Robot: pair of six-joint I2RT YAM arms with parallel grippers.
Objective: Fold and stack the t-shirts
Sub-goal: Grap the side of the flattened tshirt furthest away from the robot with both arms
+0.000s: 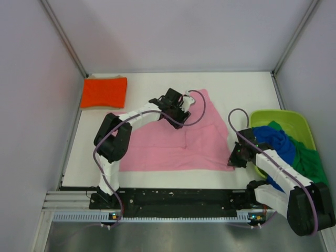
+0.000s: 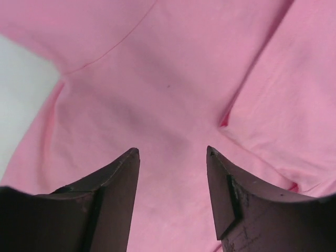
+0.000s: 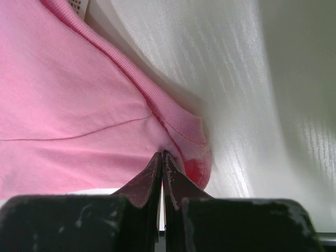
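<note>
Jaws wide on left gripper (image 2: 172,151), poised just above pink t-shirt (image 1: 168,149) at its far fold. Right gripper (image 3: 162,154) pinched tight on ribbed edge at near-right corner. Shirt spread on table (image 1: 236,89), long axis left-right. Left arm nearer far edge, likely the next grab.

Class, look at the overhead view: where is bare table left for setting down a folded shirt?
Bare table lies at the back, from the orange-red t-shirt to the right edge, behind the pink t-shirt. The near right is crowded: lime tub, right gripper.
</note>
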